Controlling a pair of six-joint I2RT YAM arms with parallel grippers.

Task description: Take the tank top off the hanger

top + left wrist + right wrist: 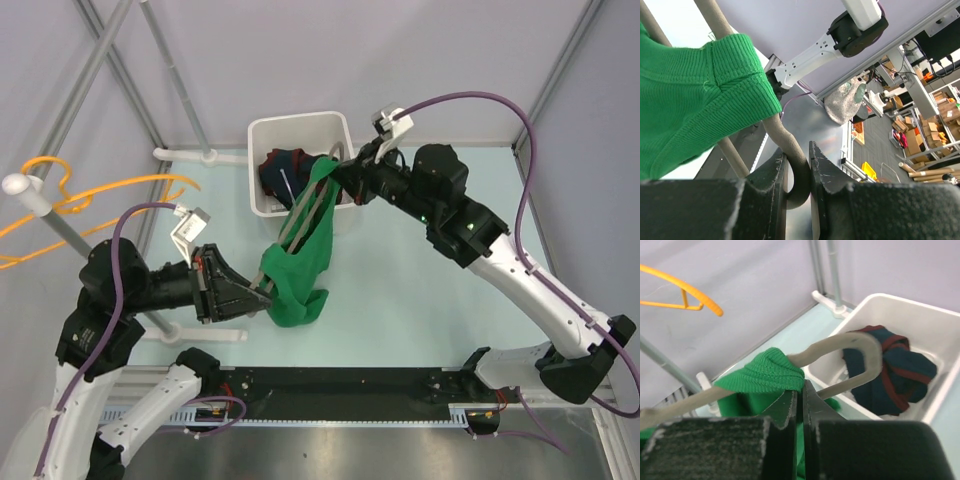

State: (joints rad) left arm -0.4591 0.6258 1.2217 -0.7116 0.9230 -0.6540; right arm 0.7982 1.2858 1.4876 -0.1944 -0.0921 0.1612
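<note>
Left wrist view alone shows the left gripper's [797, 152] hold: its two dark fingers clamp the curved end of the hanger [782, 132]. A ribbed strap of the tank top [695, 95] sits just above them on the same bar. This view also looks out past the cell to a workshop floor with cardboard boxes [900, 125].

The right wrist view shows the other end. There the right gripper [801, 390] has its fingers pressed together at the lower edge of the green tank top [765, 372] strap, which is draped over the hanger [840, 342] near its notched curve (whether cloth is caught between them I cannot tell).

The top external view joins the two. The hanger [300, 215] slants in the air, low at the left gripper [262, 293] and high at the right gripper [340, 172]. The tank top [300, 260] hangs from it, and its lower part seems to hang bunched above the table [420, 290].

The table is pale mint, closed in by grey-lilac panels and metal posts. An orange hanger [692, 291] hangs at the left by a rack pole [20, 186].

A white bin [300, 122] at the far edge holds a navy garment [283, 168] with red stripes.
</note>
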